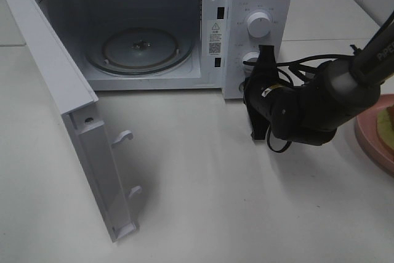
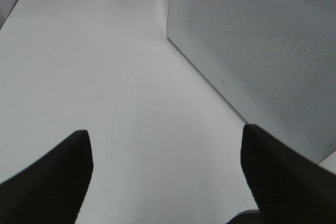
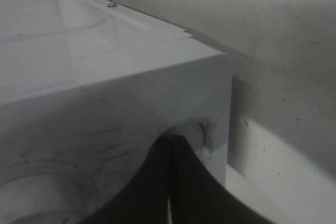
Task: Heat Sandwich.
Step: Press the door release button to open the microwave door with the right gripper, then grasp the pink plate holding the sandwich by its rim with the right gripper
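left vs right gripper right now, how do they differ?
Left gripper stands open; right gripper is shut. Left gripper hangs over the table beside the microwave door; right gripper is at the control panel by the lower knob. Both hold nothing.

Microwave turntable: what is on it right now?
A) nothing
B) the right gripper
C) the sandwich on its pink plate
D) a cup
A: behind the open door the glass turntable lies bare, while the sandwich sits on its pink plate out on the table at the right edge of the exterior high view.
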You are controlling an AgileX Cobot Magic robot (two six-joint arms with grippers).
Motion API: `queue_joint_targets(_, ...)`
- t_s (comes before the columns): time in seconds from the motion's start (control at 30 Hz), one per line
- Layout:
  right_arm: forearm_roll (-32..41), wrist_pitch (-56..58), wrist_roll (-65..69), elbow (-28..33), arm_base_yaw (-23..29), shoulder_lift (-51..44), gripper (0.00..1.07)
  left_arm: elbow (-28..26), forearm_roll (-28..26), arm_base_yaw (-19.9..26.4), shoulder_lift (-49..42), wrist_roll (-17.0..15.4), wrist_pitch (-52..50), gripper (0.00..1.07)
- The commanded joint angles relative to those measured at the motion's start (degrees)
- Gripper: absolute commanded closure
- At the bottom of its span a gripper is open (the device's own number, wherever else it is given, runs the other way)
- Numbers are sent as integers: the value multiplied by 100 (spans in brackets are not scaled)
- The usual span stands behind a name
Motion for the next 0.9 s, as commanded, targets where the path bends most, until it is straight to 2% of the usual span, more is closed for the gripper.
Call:
queue_joint_targets(0.03,-218,160,-74,138,-46,-252,107,11,-17,-17,-92,-29,-69,33)
queue_joint_targets(0.43,-286,917,-636,888,-46,-1129,107,11,-17,-17,-92,-29,-69,33)
queue_joint_targets(0.63,-676,1473,-951,1197,-69,-1679,107,11,-17,-17,-92,-29,-69,33)
queue_joint_targets(0.77,-1495,2298,-1175,1283,-69,-2126,107,11,-17,-17,-92,-29,-69,33)
queue_joint_targets(0.8,-1495,2298,-1175,1283,-69,-2126,107,11,-17,-17,-92,-29,-69,33)
queue_joint_targets(0.83,-1971,2716,-1175,1283,-69,-2275,107,11,-17,-17,-92,-29,-69,33)
queue_joint_targets(0.9,-2418,3042,-1175,1283,-74,-2395,107,11,-17,-17,-92,-29,-69,33)
